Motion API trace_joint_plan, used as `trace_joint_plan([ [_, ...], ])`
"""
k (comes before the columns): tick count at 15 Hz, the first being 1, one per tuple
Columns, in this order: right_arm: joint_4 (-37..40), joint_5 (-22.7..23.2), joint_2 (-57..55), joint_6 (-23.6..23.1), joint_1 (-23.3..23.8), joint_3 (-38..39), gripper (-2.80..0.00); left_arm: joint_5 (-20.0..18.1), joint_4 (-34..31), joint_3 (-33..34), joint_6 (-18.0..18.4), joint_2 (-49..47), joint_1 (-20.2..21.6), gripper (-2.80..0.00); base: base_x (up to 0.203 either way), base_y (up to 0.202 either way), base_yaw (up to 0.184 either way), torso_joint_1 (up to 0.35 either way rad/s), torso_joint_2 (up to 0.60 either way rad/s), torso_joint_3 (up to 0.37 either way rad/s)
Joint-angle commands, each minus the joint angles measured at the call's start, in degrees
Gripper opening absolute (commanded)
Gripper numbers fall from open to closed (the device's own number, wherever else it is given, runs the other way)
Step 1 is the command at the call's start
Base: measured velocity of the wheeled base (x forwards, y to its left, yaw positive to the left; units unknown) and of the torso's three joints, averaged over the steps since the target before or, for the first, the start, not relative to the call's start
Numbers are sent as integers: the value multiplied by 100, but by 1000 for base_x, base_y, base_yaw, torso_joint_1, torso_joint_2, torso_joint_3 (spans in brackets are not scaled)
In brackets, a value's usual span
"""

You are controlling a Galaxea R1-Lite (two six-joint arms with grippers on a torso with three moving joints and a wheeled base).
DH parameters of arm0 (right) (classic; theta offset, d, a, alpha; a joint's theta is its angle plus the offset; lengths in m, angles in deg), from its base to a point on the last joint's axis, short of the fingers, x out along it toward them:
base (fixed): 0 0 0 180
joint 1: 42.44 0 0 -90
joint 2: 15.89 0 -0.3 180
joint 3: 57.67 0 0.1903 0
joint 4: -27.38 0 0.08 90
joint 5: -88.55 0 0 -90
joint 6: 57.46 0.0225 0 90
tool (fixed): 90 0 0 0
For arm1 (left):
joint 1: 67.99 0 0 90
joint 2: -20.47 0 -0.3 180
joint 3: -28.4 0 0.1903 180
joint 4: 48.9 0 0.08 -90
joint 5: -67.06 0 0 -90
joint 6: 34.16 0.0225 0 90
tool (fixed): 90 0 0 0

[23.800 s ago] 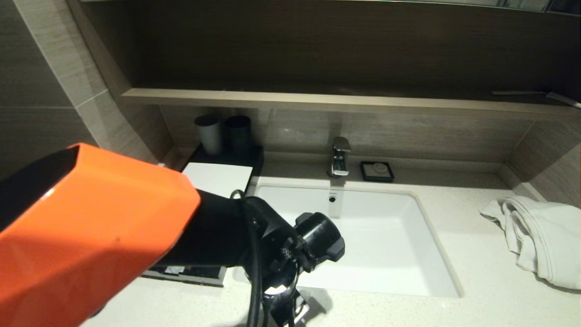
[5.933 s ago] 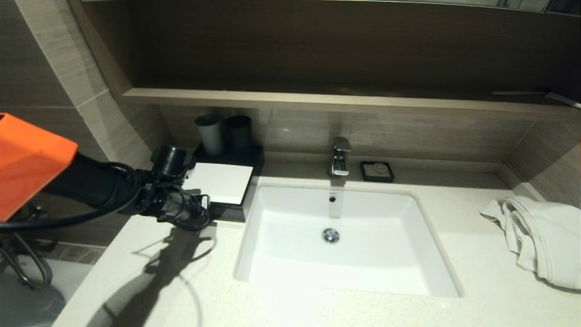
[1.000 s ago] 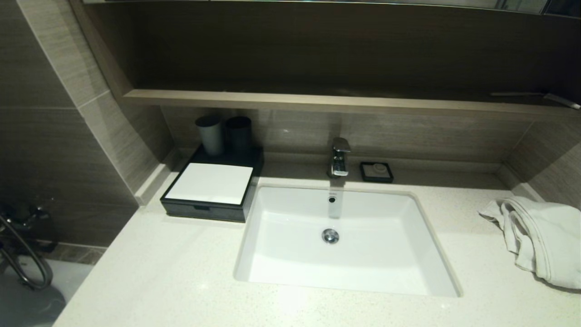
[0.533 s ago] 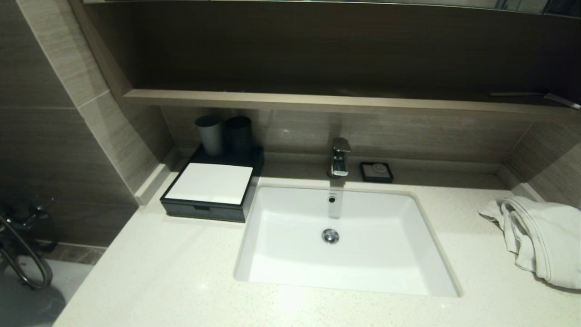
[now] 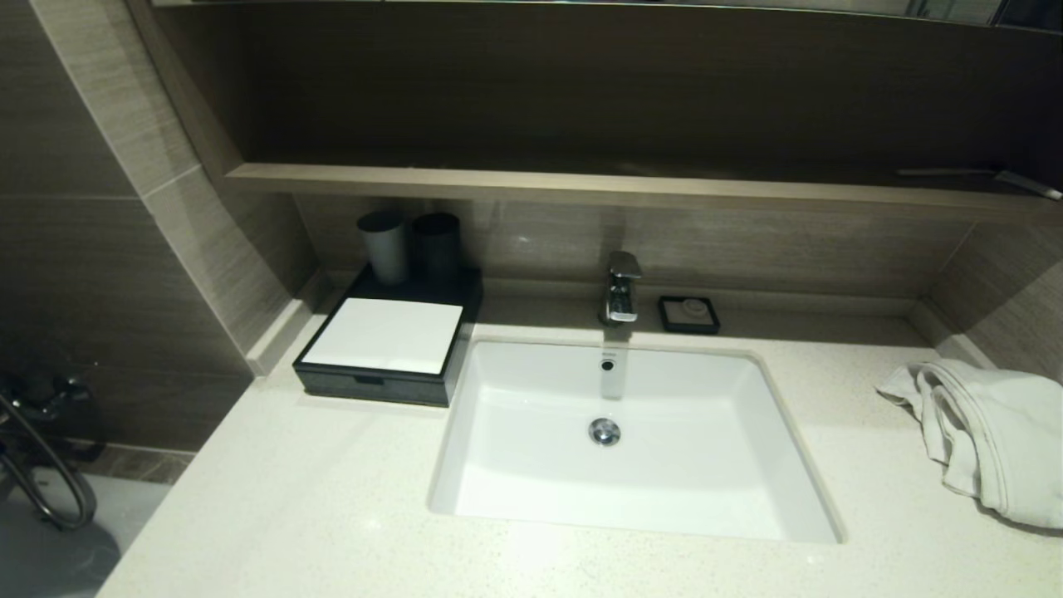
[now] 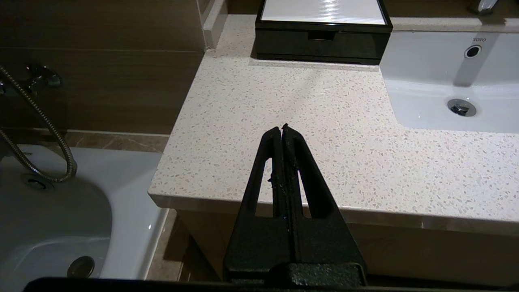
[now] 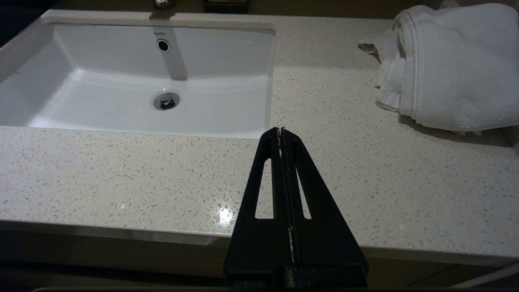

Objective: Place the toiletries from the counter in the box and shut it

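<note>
The black box (image 5: 378, 386) with its white top panel stands at the counter's back left, its front drawer pushed in; it also shows in the left wrist view (image 6: 322, 38). No toiletries packets show on the speckled counter (image 5: 332, 498). Neither arm shows in the head view. My left gripper (image 6: 282, 129) is shut and empty, held off the counter's front left edge. My right gripper (image 7: 280, 130) is shut and empty, held at the counter's front edge, to the right of the sink.
The white sunken sink (image 5: 631, 440) fills the middle, with a tap (image 5: 621, 286) and a small black soap dish (image 5: 689, 314) behind it. Two dark grey cups (image 5: 411, 245) stand behind the box. A white towel (image 5: 988, 432) lies at the right. A bathtub (image 6: 48, 223) lies left of the counter.
Over the last second nothing has moved. Earlier, my left arm reached over the counter to the box's front and then drew back out of the head view; the drawer now stands shut.
</note>
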Motion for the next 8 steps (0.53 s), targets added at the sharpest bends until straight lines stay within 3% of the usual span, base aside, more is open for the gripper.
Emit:
trace_joint_plan([
  [1,-1,2,-9,-1,0,0,-280,-2,0,0,2,11,7,-280,0,0,0,0,0,0],
  [8,-1,2,0,-1,0,0,-280,-2,0,0,2,11,3,-280,0,0,0,0,0,0],
])
